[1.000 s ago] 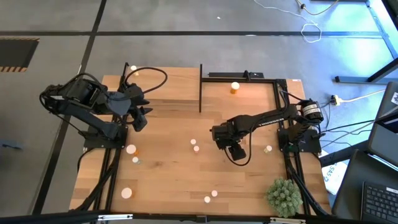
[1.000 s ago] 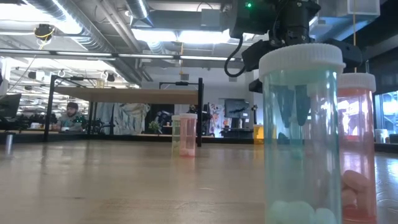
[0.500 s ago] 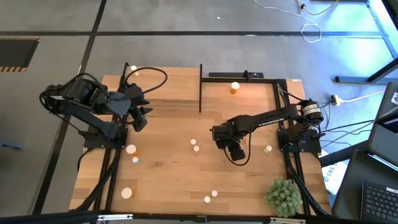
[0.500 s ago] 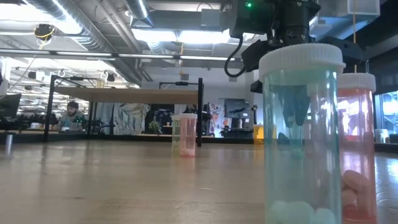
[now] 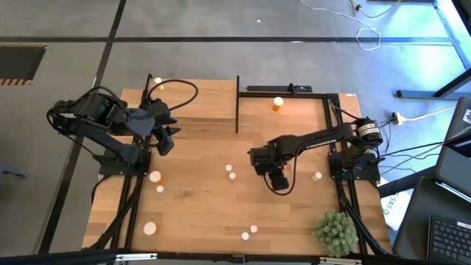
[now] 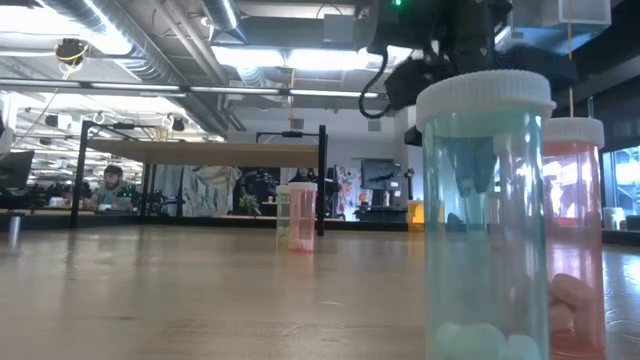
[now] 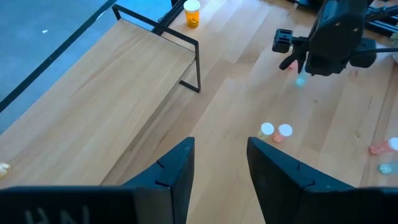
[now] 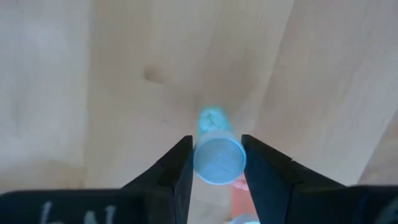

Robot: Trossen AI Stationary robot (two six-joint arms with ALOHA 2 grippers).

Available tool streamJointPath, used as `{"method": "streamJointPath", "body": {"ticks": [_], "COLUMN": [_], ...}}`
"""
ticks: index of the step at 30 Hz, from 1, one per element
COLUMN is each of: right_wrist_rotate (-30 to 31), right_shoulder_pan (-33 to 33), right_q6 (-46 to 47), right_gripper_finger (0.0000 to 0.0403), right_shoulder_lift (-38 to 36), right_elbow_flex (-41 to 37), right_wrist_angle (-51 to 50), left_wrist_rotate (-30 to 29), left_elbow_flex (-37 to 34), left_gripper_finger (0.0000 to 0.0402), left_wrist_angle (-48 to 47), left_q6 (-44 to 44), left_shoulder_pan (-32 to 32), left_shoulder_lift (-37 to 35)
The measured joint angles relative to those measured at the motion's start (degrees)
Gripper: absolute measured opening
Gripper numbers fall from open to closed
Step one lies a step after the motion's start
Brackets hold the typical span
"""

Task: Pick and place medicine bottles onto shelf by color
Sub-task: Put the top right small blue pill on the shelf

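1. The right gripper [image 8: 216, 163], centre-right in your high view, has its 2 fingers closed on the cap of a pale green bottle [image 8: 216, 149], carrying it upright just clear of the tabletop [image 5: 199, 206], judging by its hanging body.
2. The left gripper [image 7: 219, 165], at upper left, waits with its fingers parted, holding nothing.
3. The shelf [image 5: 302, 110] sits at upper centre-left; 1 orange bottle [image 5: 277, 104] stands on the table to its right, and green likely needs its own area.

L arm [image 5: 110, 125] parked | R fingers [image 8: 177, 171] clamped, mid-table
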Motion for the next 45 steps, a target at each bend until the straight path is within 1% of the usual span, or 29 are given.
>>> {"method": "streamJointPath", "body": {"ticks": [3, 7, 13, 15, 20, 25, 28, 35, 42, 45], "right_wrist_rotate": [0.01, 1.73, 9.24, 11.44, 16.83, 23.76, 26.20, 26.43, 26.47, 26.47], "right_shoulder_pan": [0.02, -0.08, -0.39, -0.75, -1.66, -2.10, -2.10, -2.10, -2.10, -2.10], "right_q6": [1.33, 3.17, 7.06, 8.13, 7.95, 4.37, 2.21, -4.04, -9.71, -10.17], "right_gripper_finger": [0.0129, 0.0129, 0.0129, 0.0129, 0.0129, 0.0129, 0.0129, 0.0129, 0.0129, 0.0129], "right_shoulder_lift": [0.00, 0.00, 0.00, 0.00, 0.00, 0.00, -0.04, -0.04, -0.04, -0.02], "right_elbow_flex": [3.47, 9.08, 19.58, 23.49, 31.46, 37.23, 39.90, 42.88, 42.97, 42.97], "right_wrist_angle": [-2.49, -4.38, -12.15, -14.57, -15.15, -14.74, -13.11, -7.03, -0.67, 0.54], "left_wrist_rotate": [0.00, 0.07, 0.55, 0.59, 0.70, 0.52, 0.31, 0.31, 0.43, 0.42], "left_elbow_flex": [0.00, 0.00, 0.08, 0.07, 0.07, 0.02, 0.04, 0.02, -0.04, 0.12], "left_gripper_finger": [0.0141, 0.0141, 0.0141, 0.0141, 0.0141, 0.0141, 0.0141, 0.0141, 0.0141, 0.0141], "left_wrist_angle": [0.00, -0.02, -0.02, -0.34, -0.36, 1.28, 4.25, 13.40, 16.13, 18.39], "left_q6": [0.00, 0.44, 0.62, 2.41, 8.80, 14.33, 17.89, 26.68, 29.24, 31.64], "left_shoulder_pan": [0.00, 0.02, -0.02, -0.02, -0.02, 0.00, 0.00, 0.63, 4.04, 5.49], "left_shoulder_lift": [-0.02, 0.02, 1.27, 1.86, 3.96, 6.38, 7.57, 10.15, 11.43, 11.77]}}
